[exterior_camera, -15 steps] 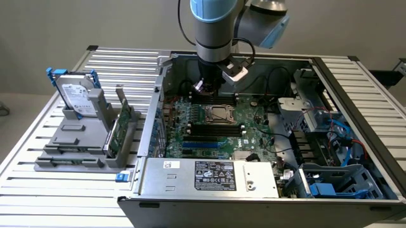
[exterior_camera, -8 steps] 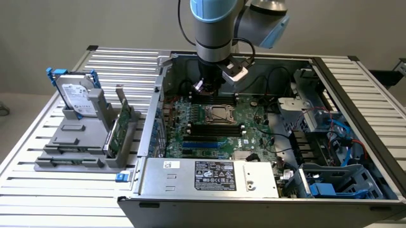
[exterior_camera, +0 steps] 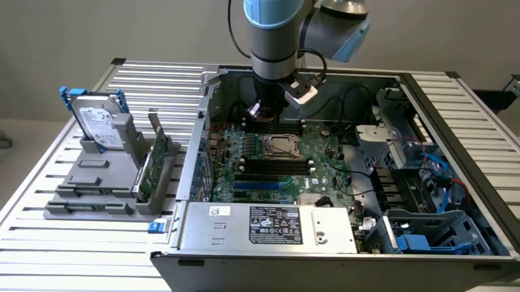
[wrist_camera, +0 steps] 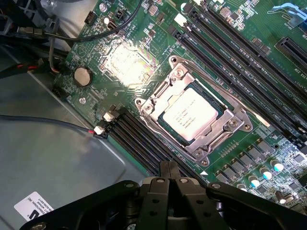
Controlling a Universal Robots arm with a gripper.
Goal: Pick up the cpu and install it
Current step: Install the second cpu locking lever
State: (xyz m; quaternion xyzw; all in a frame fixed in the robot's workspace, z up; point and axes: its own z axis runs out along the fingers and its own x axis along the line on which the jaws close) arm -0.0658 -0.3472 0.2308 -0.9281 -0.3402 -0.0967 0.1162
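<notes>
Closest to the wrist camera, the gripper (wrist_camera: 169, 178) shows its two fingers pressed flat together with nothing between them, so it carries no load. Just beyond the fingertips (wrist_camera: 164, 171) run the dark memory slots (wrist_camera: 139, 141), and right past those sits the socket (wrist_camera: 194, 115) with its metal frame. And there it is: the cpu (wrist_camera: 191, 116) lies flat inside that frame, silvery top up, square to the socket walls. By the look of it, the placing is done and the chip is seated; whether the frame is latched down I can't tell from here.

Further out on the green motherboard (wrist_camera: 230, 72), a round coin battery (wrist_camera: 82, 76) sits near a glare patch, with black cables (wrist_camera: 115, 26) looping past.

Switching to the exterior view, the arm (exterior_camera: 276, 42) hangs down into the open computer case (exterior_camera: 243, 228), the gripper (exterior_camera: 268, 115) hovering just above the board, a touch behind the socket (exterior_camera: 282, 146). Off to the exterior view's left, well apart from the case, a grey stand (exterior_camera: 106, 182) holds the hard drive (exterior_camera: 96, 125) with blue handles and an upright green card (exterior_camera: 154, 164), both untouched.
</notes>
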